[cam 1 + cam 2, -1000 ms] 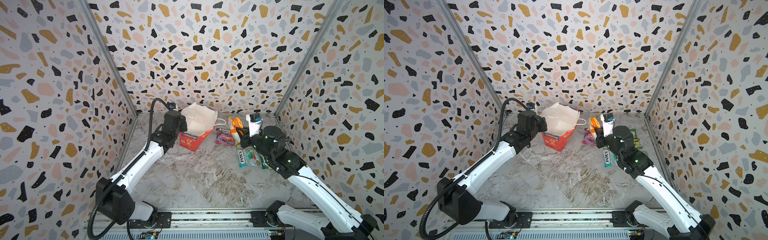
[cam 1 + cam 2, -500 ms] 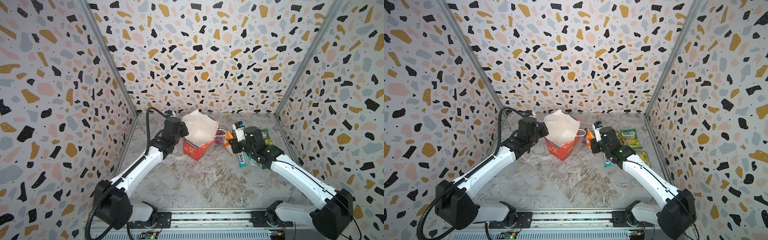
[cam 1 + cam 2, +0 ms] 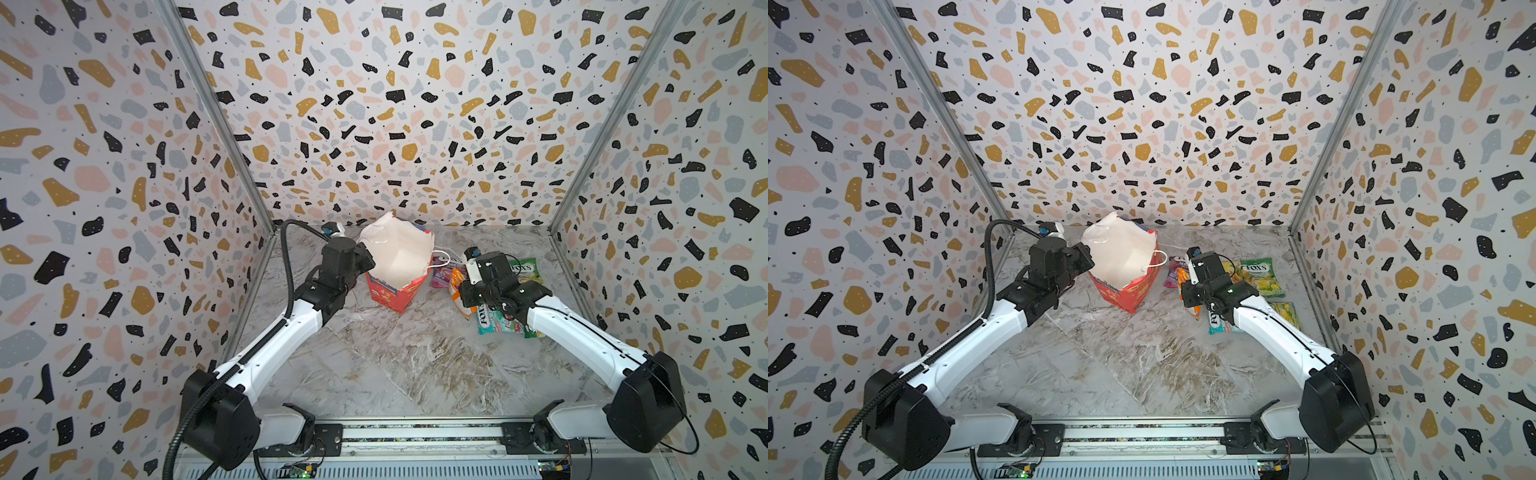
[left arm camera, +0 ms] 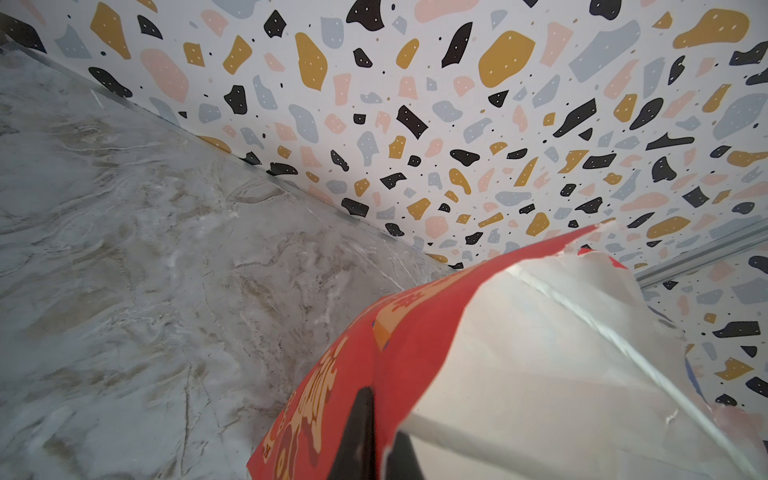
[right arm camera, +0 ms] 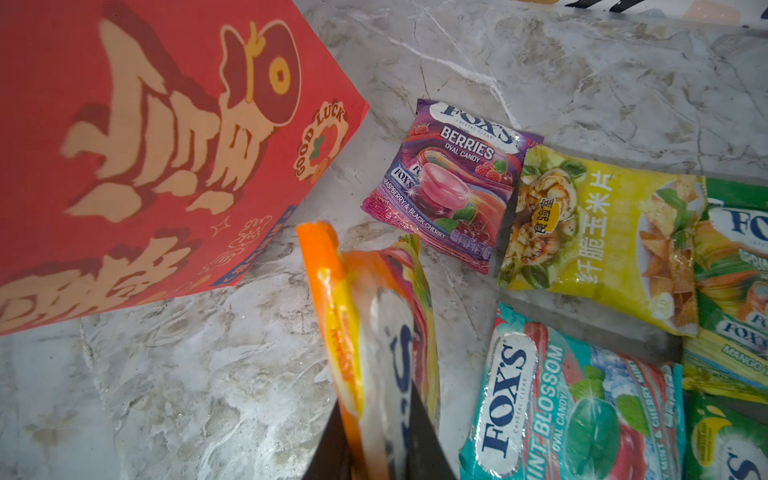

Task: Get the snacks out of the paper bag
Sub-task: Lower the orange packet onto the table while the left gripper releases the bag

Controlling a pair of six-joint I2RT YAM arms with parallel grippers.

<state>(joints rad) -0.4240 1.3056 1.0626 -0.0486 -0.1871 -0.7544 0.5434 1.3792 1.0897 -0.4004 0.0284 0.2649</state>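
Reaching in from eight o'clock, the left gripper (image 4: 380,451) is pinching the rim of the paper bag (image 3: 397,262), its jaws nearly together with the red wall caught between them. The bag is held open and tilted over the marble table (image 3: 395,365), at about twelve o'clock from the table's middle, and is showing its white inside. At three o'clock from the bag, the right gripper (image 5: 376,453) is holding an orange packet (image 5: 374,316) on edge, jaws narrow around it. A purple packet (image 5: 453,183), a yellow packet (image 5: 598,232), a teal packet (image 5: 573,403) and a green packet (image 3: 521,268) are lying flat on the table close by, at about two o'clock from the middle
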